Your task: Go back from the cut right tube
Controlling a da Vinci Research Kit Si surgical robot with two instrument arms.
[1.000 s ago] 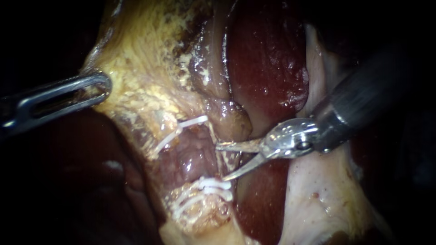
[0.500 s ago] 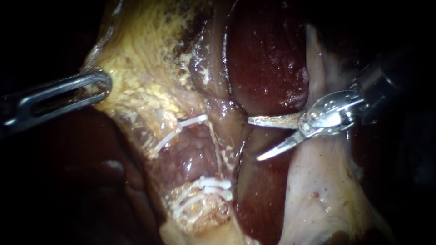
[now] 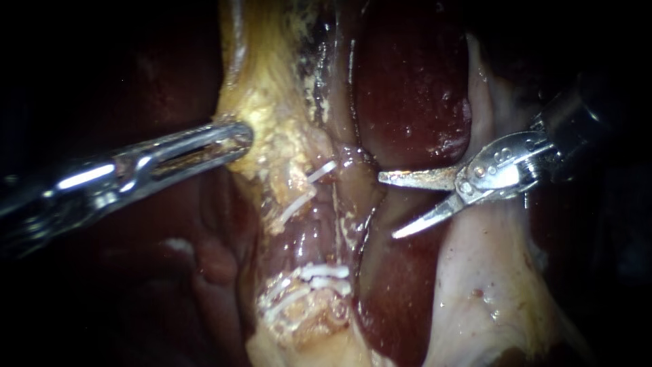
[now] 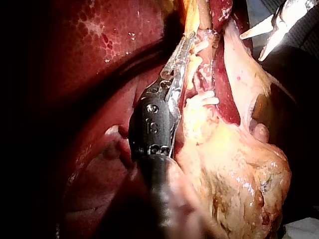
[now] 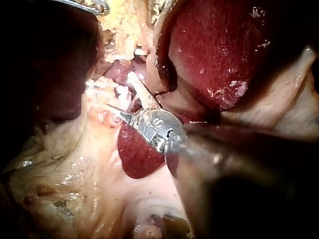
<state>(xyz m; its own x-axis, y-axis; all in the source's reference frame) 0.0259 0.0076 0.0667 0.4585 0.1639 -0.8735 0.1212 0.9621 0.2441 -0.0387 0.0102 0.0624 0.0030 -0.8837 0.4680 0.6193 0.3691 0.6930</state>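
1. Silver blades on the right instrument (image 3: 388, 207) stand apart at the middle right of the frame. Its end effector is released and holds nothing.
2. The cut right tube (image 3: 346, 228) lies just left of the blade tips, mid-frame. It runs up and down between the white clips (image 3: 319, 274).
3. I think the way back is to the right, along the shaft, away from the tube.
4. The left instrument (image 3: 234, 139) is clenched on yellow tissue (image 3: 272, 115) at the upper left, farther from the tube.
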